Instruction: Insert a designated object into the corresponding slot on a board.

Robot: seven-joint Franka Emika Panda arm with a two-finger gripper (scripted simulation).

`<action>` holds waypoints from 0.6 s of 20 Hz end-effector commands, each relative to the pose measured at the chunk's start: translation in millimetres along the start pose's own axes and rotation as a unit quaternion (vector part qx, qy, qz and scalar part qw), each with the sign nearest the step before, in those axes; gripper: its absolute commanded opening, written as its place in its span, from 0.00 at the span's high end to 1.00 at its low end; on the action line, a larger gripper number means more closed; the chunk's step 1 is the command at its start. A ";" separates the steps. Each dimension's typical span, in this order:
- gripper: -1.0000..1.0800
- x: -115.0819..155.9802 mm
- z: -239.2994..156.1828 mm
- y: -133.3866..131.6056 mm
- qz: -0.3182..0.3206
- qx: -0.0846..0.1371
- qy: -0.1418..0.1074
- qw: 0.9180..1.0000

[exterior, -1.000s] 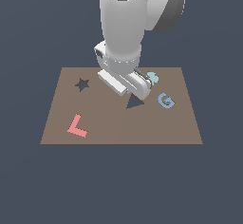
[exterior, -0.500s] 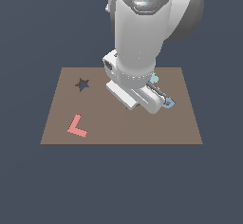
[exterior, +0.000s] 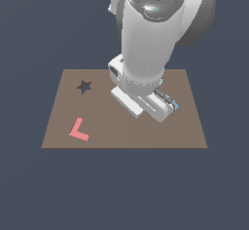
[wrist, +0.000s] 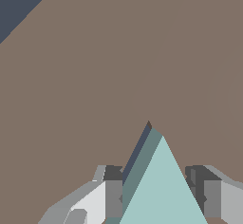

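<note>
The brown board (exterior: 121,132) lies flat, with a dark star cut-out (exterior: 84,86) near its far corner on the exterior view's left. My arm hangs low over the board's right half and hides the triangular cut-out there. In the wrist view my gripper (wrist: 156,190) is shut on a pale teal triangle piece (wrist: 163,190), with one finger (wrist: 113,190) on each side of it. A thin dark sliver of the triangular slot (wrist: 138,147) shows along the piece's edge on the board (wrist: 118,52). In the exterior view the gripper (exterior: 165,102) shows below the wrist.
A pink L-shaped piece (exterior: 79,129) lies on the board near its front edge, on the exterior view's left. A blue piece (exterior: 175,105) peeks out just beyond the hand on the exterior view's right. Dark floor surrounds the board.
The arm has swung down and toward the exterior view's right, carrying the teal piece over the triangular cut-out. It now covers that cut-out and most of the blue piece.
</note>
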State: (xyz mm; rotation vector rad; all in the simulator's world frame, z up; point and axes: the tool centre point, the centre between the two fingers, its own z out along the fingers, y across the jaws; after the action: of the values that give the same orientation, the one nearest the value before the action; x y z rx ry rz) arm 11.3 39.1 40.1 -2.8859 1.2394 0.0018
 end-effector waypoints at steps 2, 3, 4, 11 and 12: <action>1.00 0.6 3.5 0.0 0.000 0.000 0.000 1.000; 1.00 1.0 6.1 -0.1 0.001 0.000 0.000 1.000; 1.00 1.0 8.1 -0.3 0.001 0.000 0.000 1.000; 0.04 1.1 9.7 -0.4 0.001 0.000 0.000 1.000; 0.04 1.1 9.7 -0.4 0.001 0.000 0.000 1.000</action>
State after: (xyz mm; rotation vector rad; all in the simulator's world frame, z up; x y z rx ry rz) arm 12.2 38.6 30.3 -2.8855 1.2420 0.0021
